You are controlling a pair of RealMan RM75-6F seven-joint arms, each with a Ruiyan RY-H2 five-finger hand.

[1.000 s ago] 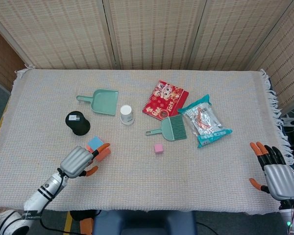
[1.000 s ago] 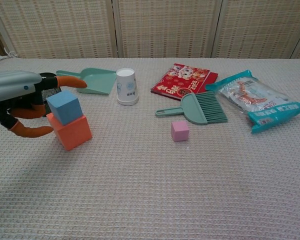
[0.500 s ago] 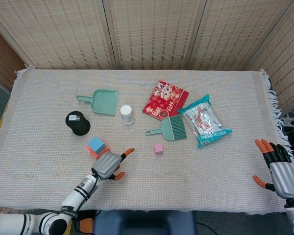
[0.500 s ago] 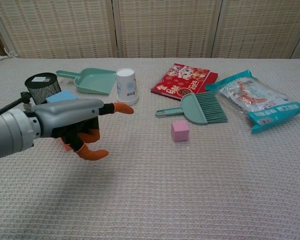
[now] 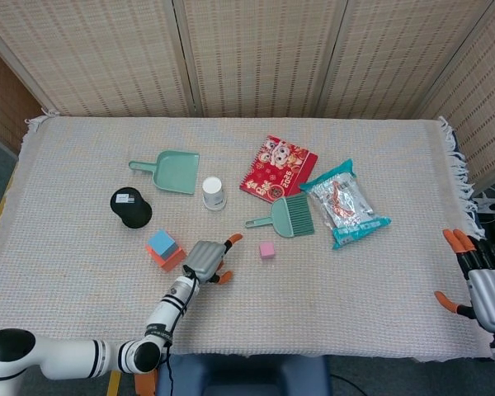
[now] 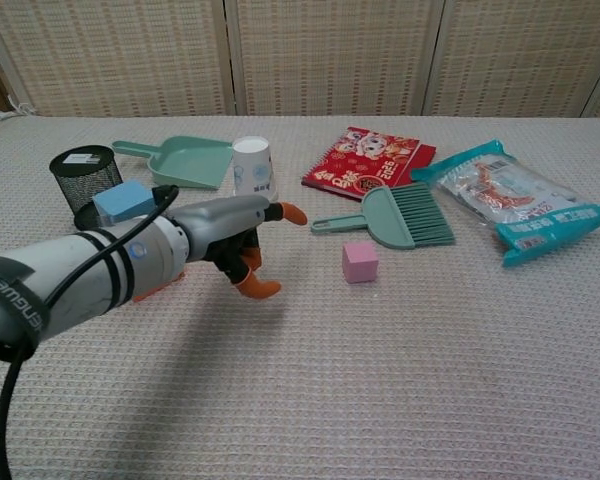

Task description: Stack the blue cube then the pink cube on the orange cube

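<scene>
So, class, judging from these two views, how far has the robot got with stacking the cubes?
Done: the blue cube sits on the orange cube. In hand: nothing is held; the left hand is empty, fingers apart, between the stack and the pink cube. Left: the pink cube lies alone on the tablecloth near the small green brush and must go on top. The right hand waits open at the table's edge.

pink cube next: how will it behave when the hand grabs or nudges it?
The pink cube looks rigid and flat-faced, so it should slide rather than roll if nudged. It is small beside the left hand, probably light, so a fingertip could knock it away before the hand closes on it. The woven tablecloth likely adds some friction, limiting skids.
</scene>
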